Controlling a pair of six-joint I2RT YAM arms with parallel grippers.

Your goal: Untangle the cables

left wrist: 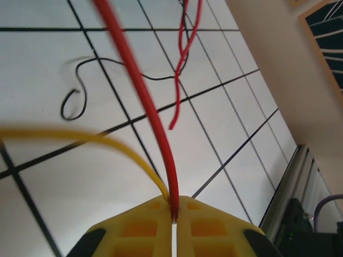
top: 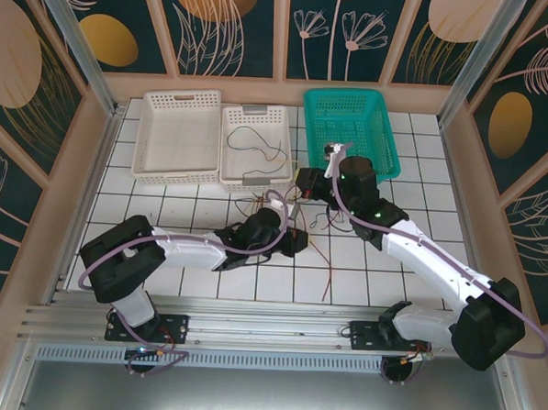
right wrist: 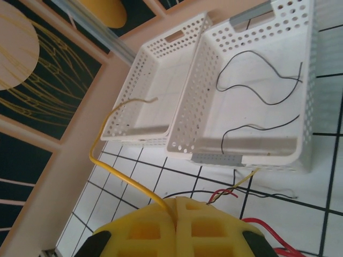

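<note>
**Both grippers pinched on wires, tangle sitting mid-table**

From the overhead cam we get the big picture. The tangle of thin red, black and yellow cables [top: 288,206] lies mid-table, just in front of the narrower white perforated plastic basket [top: 224,147]. The left gripper [top: 295,241] is at its near side and the right gripper [top: 305,183] at its far side. One loose red strand [top: 330,277] trails toward the near edge. The jaws are too small to read from up there.

The wrist cams fill that in. On the left wrist, the left gripper [left wrist: 174,208] has its yellow fingers pressed together on a thin red wire [left wrist: 142,96] that runs up and out of frame. A curved yellow wire [left wrist: 64,134] goes in at the same spot, though we can't tell if it's really pinched. Past that, a second red wire [left wrist: 177,91] dangles and a hair-thin black wire [left wrist: 128,69] curls flat on the tiles.

On the right wrist, the right gripper [right wrist: 176,203] is clamped on a long yellow wire [right wrist: 92,155] that loops off left and up. This view also looks into the baskets, where thin black wires [right wrist: 268,126] lie on the narrower one's floor.

The surface is a white table [top: 164,204] with a dark tile grid. A wider white perforated basket [top: 176,136] and a teal mesh basket [top: 352,126] sit at the back, and an aluminium rail [top: 250,319] runs along the near edge. The walls are peach-framed dark teal panels [top: 229,19] with gold blobs and pale leaf drawings.
</note>
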